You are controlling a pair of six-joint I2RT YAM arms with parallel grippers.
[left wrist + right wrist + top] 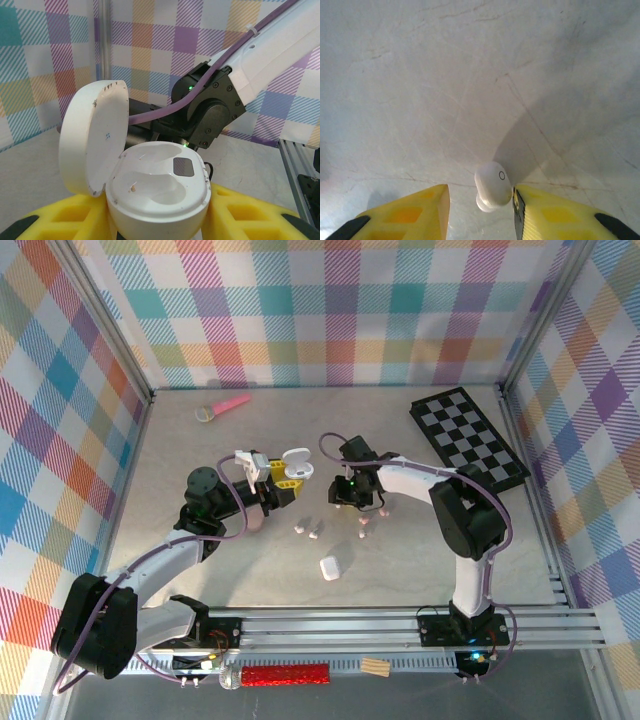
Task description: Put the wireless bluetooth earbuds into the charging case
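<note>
Between the yellow tips of the right gripper (481, 190), parted and closed on nothing: a small white earbud (493, 189) marked with a tiny ring. Leaning against the inner face of one finger (545, 215), clear of the other. Under it, pale scratched tabletop (470, 75) and a soft shadow. Whether resting on that surface or just above it, impossible to tell.

At the left gripper (157, 222), yellow fingers clamped on the lower half of an open white charging case (160, 200), held upright. Lid (92, 135) tipped back to the left on its hinge, round inner face toward the camera. In the tray, two smooth hollows, a dark square patch (183, 166) at the back and a small brown speck (133, 189) near the front. Just behind the case, the black wrist of the right arm (210, 105), with a green light and a purple cable.

From above, both wrists near the middle of the table, facing each other, with the open case between them and nearer the left. In front of them on the tabletop, two loose earbuds (298, 529) side by side. By the right wrist, a few more pale bits (363, 525), too small to make out. Nearer the bases, a closed white case (329, 567) lying alone. Far back on the left, a pink-handled item (225, 406). At the back right, a slanted black-and-grey checkered board (468, 435). All around, walls of bright plaid cloth (330, 300).
</note>
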